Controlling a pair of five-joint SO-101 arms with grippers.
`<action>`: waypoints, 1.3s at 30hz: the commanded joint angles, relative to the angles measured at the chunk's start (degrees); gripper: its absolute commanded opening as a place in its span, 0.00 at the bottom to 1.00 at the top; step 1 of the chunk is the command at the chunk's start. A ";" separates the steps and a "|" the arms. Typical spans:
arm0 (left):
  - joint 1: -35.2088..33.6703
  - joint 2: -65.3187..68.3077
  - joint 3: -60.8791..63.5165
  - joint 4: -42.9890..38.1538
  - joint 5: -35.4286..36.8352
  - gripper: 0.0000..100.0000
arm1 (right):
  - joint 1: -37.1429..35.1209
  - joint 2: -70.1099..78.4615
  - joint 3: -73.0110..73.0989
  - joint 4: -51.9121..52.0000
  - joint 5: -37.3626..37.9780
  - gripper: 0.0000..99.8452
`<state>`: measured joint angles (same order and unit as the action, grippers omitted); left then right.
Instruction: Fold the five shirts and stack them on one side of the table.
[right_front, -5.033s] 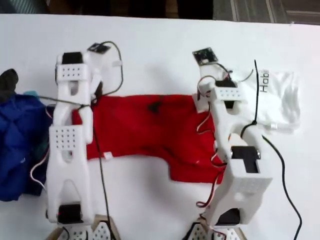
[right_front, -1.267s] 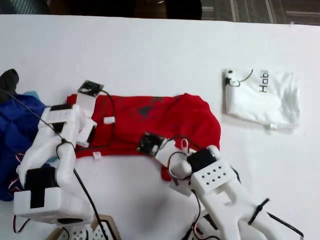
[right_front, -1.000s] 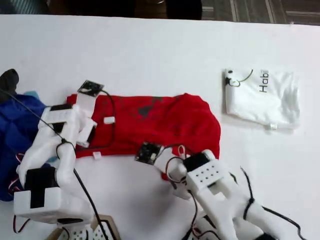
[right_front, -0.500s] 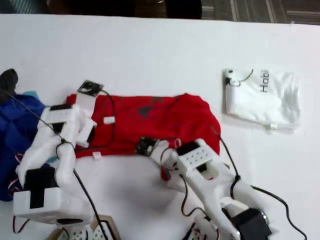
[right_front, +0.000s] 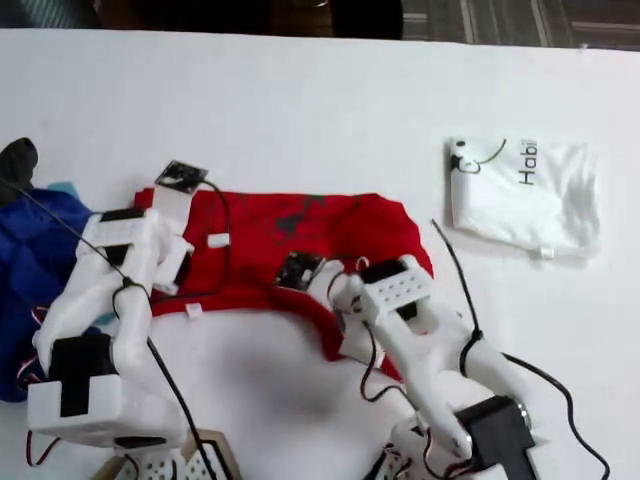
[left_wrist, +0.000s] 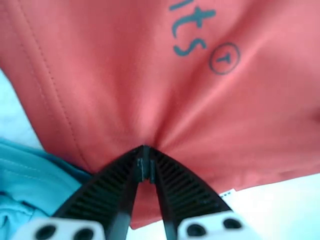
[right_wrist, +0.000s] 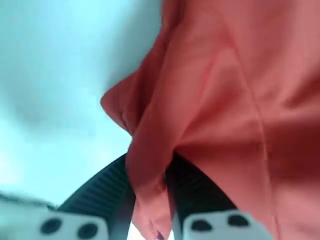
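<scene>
Red shirt (right_front: 290, 245) lies spread on the tabletop (right_front: 300, 100), half-folded, w/ both hands on it. Left hand (left_wrist: 145, 160) is clamped tight on a pinch of the cloth near one side edge. The fabric puckers into creases fanning out from its tips, so it looks to be anchoring that end. Right hand (right_wrist: 150, 167) is closed over a doubled-up edge of the same shirt at the opp. end. A flap sits btwn its fingers (right_wrist: 105, 192) and seems raised off the white surface, prob. so that part can be carried over the middle for a fold. Just beside the left hand, on the side away from the right one, sits a heap of blue cloth (right_front: 35, 280), unfolded shirts waiting, I'd guess. Well beyond the right hand, away from the left, a white shirt (right_front: 525, 195) lies folded flat, likely the start of the stack. So approx. one done, red in progress.
</scene>
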<state>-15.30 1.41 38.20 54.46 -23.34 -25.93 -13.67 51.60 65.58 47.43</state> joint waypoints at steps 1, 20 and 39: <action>-0.18 -0.70 -0.04 -1.49 0.18 0.03 | 5.85 0.57 -10.64 7.87 8.97 0.02; -0.18 -0.70 0.04 -1.49 0.18 0.03 | 12.35 26.86 -52.75 10.24 12.75 0.03; -0.18 -0.70 0.04 -1.49 0.18 0.03 | 20.44 30.64 -73.41 14.64 -9.05 0.23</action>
<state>-15.30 1.41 38.20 54.46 -23.34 -7.38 20.53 -18.73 76.40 41.98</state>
